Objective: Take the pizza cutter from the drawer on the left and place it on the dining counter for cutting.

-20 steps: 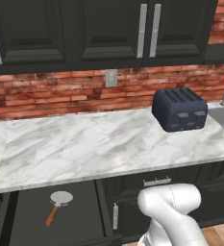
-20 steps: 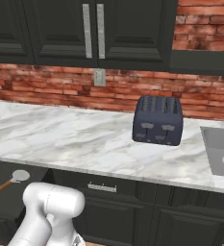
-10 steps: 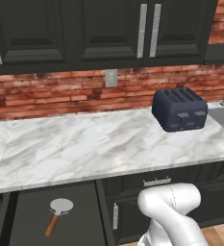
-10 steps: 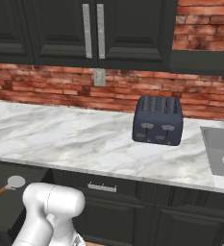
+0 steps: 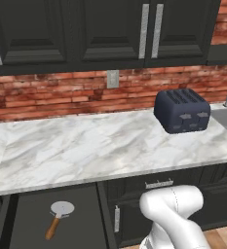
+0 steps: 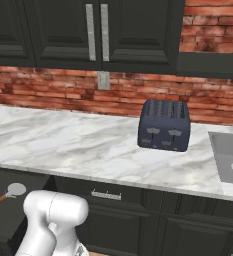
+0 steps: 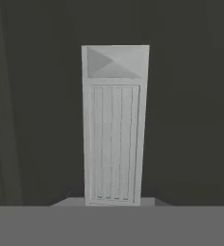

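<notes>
Farther out slides the drawer (image 5: 22,216), pizza cutter (image 5: 58,218) inside.

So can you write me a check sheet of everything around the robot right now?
Surface: marble worktop, bare apart from one appliance.
Job's things: pizza cutter lies flat in the open drawer, wheel toward the worktop, wooden handle toward the front.
Clutter: dark toaster near the sink.
Gripper: cannot tell its state; the hand view faces a pale ribbed handle on a dark front.
Cables: nothing seen.
Surroundings: brick wall, wall outlet, black upper cabinets.
</notes>
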